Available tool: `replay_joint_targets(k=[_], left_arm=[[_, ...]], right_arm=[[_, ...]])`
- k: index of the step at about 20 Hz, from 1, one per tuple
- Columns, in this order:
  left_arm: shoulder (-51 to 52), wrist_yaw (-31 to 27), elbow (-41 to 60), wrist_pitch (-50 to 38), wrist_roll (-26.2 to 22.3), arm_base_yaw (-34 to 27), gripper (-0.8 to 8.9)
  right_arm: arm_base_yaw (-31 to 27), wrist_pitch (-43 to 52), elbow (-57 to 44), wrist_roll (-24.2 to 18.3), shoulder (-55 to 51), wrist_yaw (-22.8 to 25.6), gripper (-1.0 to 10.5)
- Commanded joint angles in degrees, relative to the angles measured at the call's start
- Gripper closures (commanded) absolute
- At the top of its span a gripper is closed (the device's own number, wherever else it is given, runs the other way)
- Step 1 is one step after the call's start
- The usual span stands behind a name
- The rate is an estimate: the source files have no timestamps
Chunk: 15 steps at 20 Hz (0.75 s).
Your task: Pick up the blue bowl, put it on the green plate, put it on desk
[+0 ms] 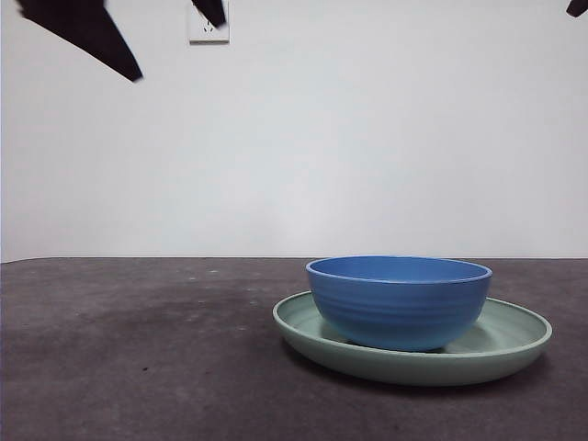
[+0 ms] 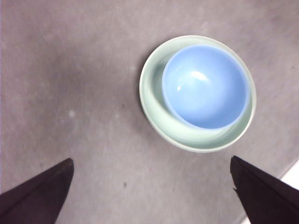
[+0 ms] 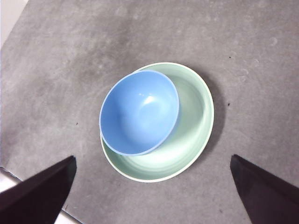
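We find the blue bowl point(image 1: 398, 301) sitting upright inside the green plate point(image 1: 514, 342), off-centre, so its foot rests toward one side of the plate and a wide crescent of green floor shows on the other. The plate lies flat on the desk point(image 1: 138, 367).

The left gripper point(image 2: 149, 196) hangs high above the pair with its jaws spread wide and nothing between them. The right gripper point(image 3: 149, 196) hangs likewise, jaws apart and empty. Neither touches anything.

We judge the bowl to be a light, stiff moulded piece, probably plastic or melamine, though the matte finish does not let us be sure. Its wall is smooth inside and faintly ridged outside, and the ridges should give the pads some purchase. The best hold, in our view, is across the rim, one jaw inside and one outside, on the side away from the plate's raised edge, where there is room to come down. A tilted lift could drag the light plate along.

The desk is dark, speckled and rough-looking, so things should not slide easily. Behind it stands a plain white wall with a socket point(image 1: 209, 28) high up.
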<state>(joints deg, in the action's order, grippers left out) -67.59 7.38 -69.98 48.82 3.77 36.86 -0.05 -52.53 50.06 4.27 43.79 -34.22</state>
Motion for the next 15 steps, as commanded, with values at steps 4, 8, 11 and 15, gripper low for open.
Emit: replay_joint_targets(k=[4, 8, 11, 15], left_arm=[[17.4, 5.1, 16.4, -6.6, 0.6, 0.3, 0.95], [22.9, 12.1, 17.7, -6.6, 1.5, 0.3, 0.95], [23.8, 14.8, 17.7, -6.0, 1.5, 0.3, 0.95], [23.8, 14.8, 17.7, -6.7, 1.5, 0.3, 0.95]], right_arm=[[0.1, 0.1, 1.0, -0.6, 0.3, 0.2, 4.0], [0.1, -3.1, 1.0, -0.2, 1.5, 1.8, 4.0], [0.1, -7.8, 1.0, -1.8, 5.1, 2.8, 4.0], [2.2, -8.0, 1.0, -2.4, 12.9, 2.9, 4.6]])
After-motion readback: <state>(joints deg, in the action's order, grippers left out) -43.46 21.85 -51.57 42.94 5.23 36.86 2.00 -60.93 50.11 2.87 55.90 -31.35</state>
